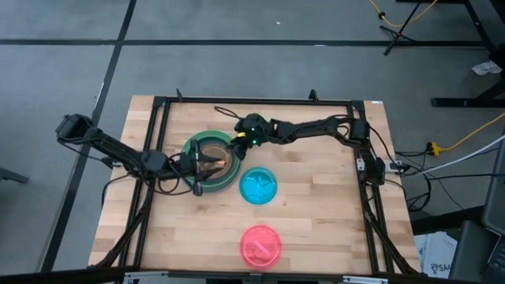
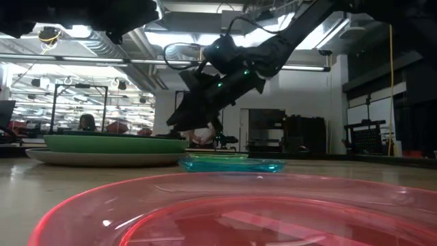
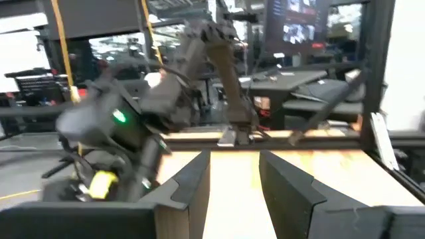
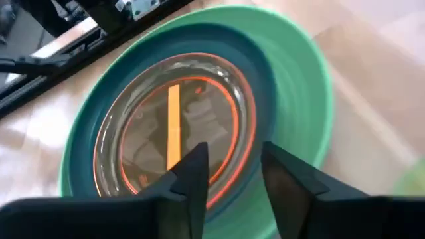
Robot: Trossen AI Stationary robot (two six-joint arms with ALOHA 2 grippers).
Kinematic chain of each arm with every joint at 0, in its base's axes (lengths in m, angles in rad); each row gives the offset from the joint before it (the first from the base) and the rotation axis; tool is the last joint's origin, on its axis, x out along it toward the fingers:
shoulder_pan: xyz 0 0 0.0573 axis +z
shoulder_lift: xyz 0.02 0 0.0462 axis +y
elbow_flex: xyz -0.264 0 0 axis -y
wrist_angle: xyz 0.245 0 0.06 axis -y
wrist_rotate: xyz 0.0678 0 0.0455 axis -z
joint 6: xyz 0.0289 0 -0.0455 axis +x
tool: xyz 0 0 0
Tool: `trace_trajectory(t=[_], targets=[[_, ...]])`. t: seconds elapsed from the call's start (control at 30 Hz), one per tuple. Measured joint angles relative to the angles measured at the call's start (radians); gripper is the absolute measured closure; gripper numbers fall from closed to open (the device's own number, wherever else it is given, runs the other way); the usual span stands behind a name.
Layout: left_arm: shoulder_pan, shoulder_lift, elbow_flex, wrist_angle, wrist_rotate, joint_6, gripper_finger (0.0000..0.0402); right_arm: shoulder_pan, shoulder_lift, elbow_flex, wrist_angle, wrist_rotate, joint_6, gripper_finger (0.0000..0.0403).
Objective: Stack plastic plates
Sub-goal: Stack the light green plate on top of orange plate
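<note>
Wooden slats [image 1: 316, 213] bear round glossy plates [image 1: 211, 162]; both fingers gape, empty.

At centre left of the high view the stack shows a light green plate [image 1: 189, 147] outermost, a dark teal plate [image 1: 200, 188] inside it, and an orange-rimmed translucent plate [image 4: 174, 130] on top, its middle perhaps brownish. A blue plate [image 1: 258, 186] lies centre; a pink plate [image 1: 260, 244] lower centre. The tabletop [image 1: 316, 213] is pale wood.
</note>
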State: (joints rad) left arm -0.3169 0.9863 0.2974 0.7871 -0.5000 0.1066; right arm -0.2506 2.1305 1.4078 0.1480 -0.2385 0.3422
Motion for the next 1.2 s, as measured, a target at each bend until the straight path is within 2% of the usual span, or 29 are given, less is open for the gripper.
trace_trajectory(t=[0.2, 0.33, 0.57, 0.7, 1.03, 1.2], targets=[[-0.018, 0.0, 0.0, -0.034, -0.006, 0.001, 0.0278, -0.026, -0.08, -0.016, -0.172, 0.054, -0.106, 0.0252], [-0.018, 0.0, 0.0, -0.05, -0.007, 0.001, 0.0278, -0.028, -0.176, -0.139, -0.158, 0.139, -0.146, 0.0255], [-0.014, 0.0, 0.0, -0.053, -0.008, 0.007, 0.0278, -0.033, -0.348, -0.476, 0.118, 0.15, -0.22, 0.0257], [-0.003, 0.0, 0.0, -0.05, -0.013, 0.007, 0.0278, -0.031, -0.398, -0.604, 0.257, 0.133, -0.249, 0.0258], [-0.002, 0.0, 0.0, -0.06, -0.013, 0.004, 0.0278, 0.02, -0.403, -0.769, 0.477, 0.149, -0.324, 0.0258], [-0.002, 0.0, 0.0, -0.055, -0.012, 0.006, 0.0278, 0.037, -0.402, -0.779, 0.48, 0.156, -0.41, 0.0258]])
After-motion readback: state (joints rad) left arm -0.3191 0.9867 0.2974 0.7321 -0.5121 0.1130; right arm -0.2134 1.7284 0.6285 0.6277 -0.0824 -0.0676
